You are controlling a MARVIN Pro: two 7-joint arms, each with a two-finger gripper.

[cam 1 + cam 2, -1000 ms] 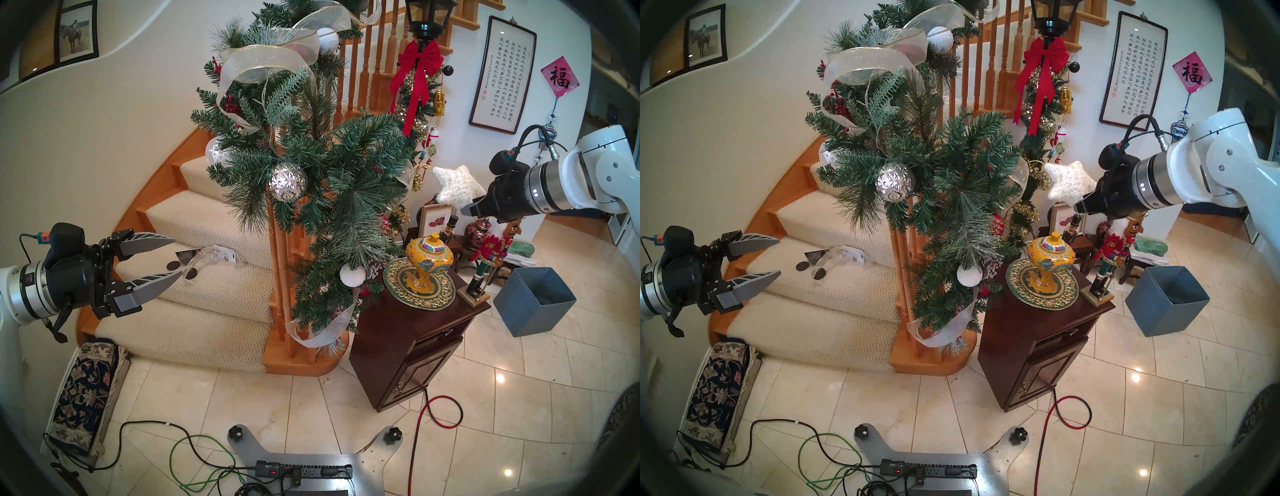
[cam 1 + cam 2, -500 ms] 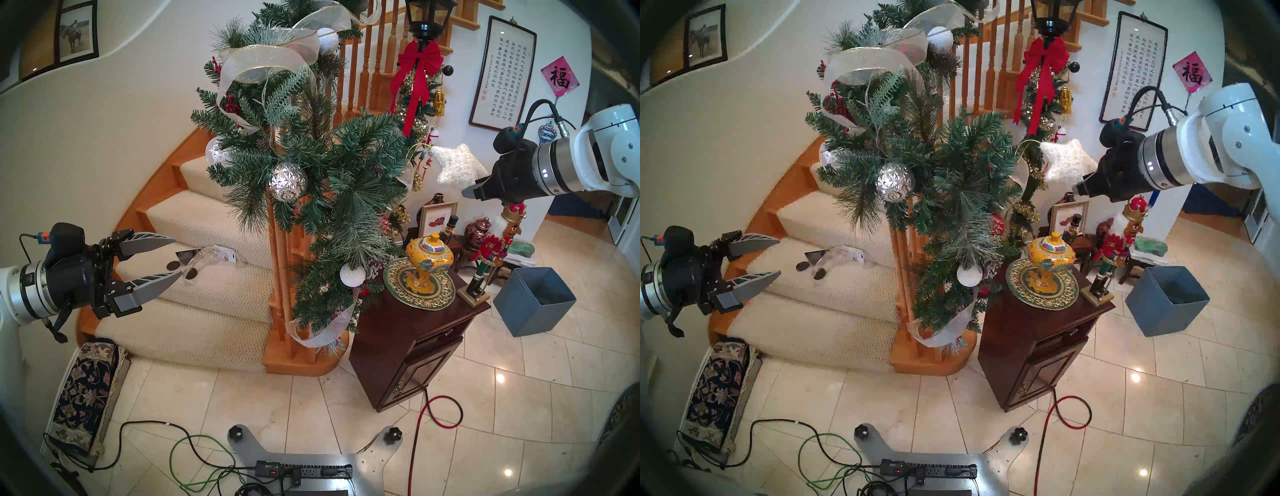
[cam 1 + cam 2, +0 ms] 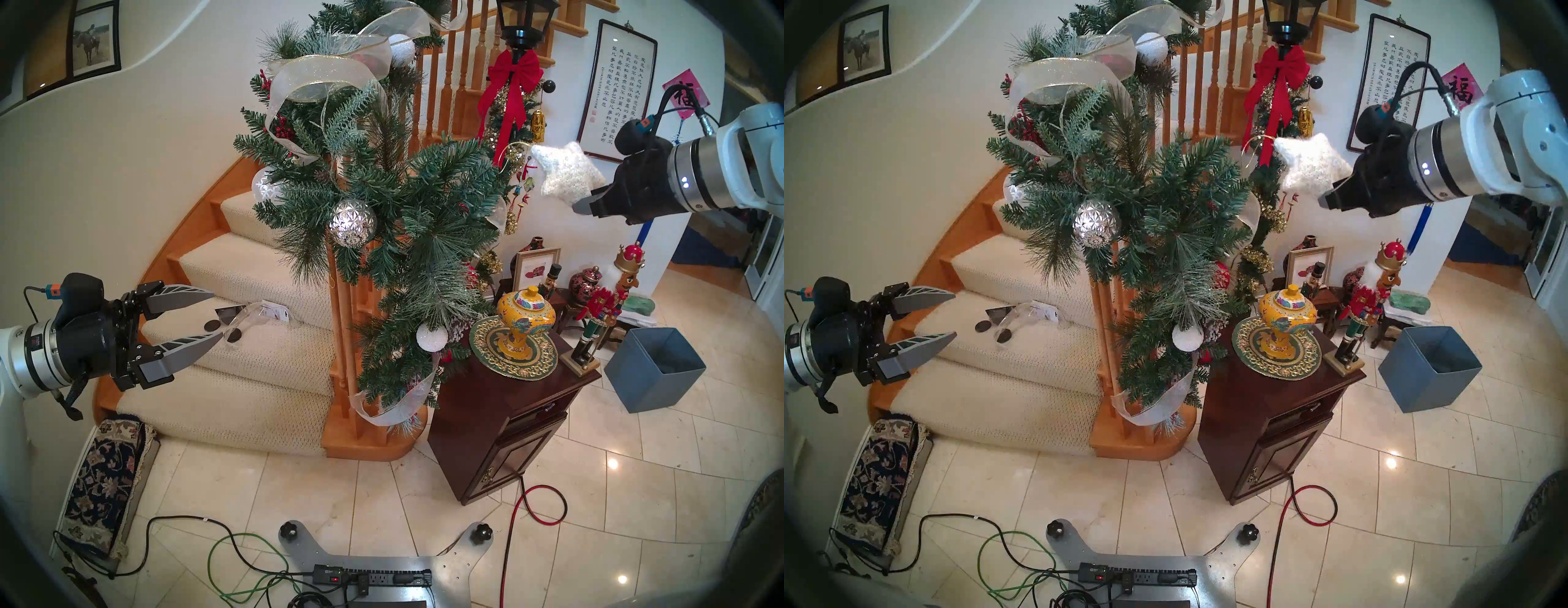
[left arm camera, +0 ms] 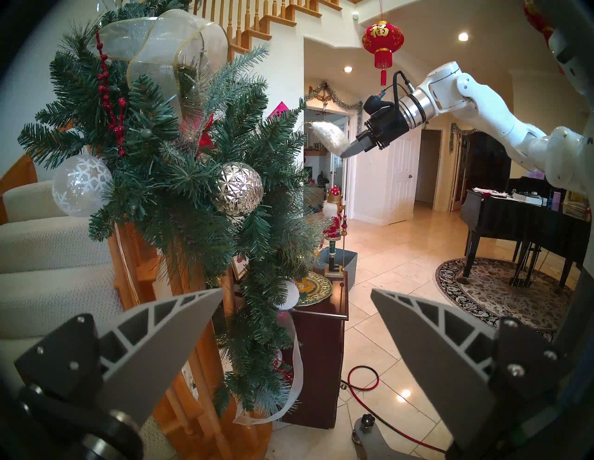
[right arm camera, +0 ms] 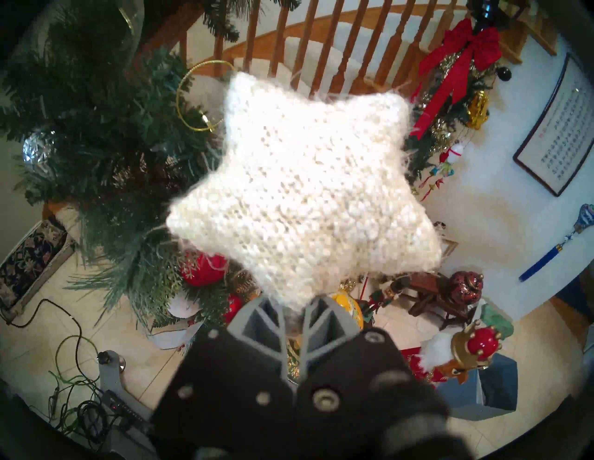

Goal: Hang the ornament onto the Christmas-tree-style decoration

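The ornament [image 3: 566, 174] [image 5: 308, 192] is a puffy white knitted star with a thin gold loop [image 5: 199, 96] at one point. My right gripper [image 3: 579, 208] [image 5: 295, 308] is shut on the star's lower point and holds it high in the air. The star hangs right of the Christmas-tree-style decoration [image 3: 403, 204] [image 4: 180, 180], a green garland on the stair rail, and is apart from it. The loop points toward the upper right branch tips. My left gripper [image 3: 216, 314] [image 4: 297, 292] stands open and empty at the left, over the lower stairs.
Under the star, a dark wooden cabinet [image 3: 509, 407] carries a yellow jar [image 3: 526, 322]. Nutcrackers [image 3: 606, 305] and a grey box [image 3: 655, 373] stand to its right. A gold-tinsel post with a red bow [image 3: 513, 85] rises behind the star. Cables lie on the tiled floor.
My right gripper has lifted the star upward, from level with the silver ball to near the upper branch tips. The left arm has not moved.
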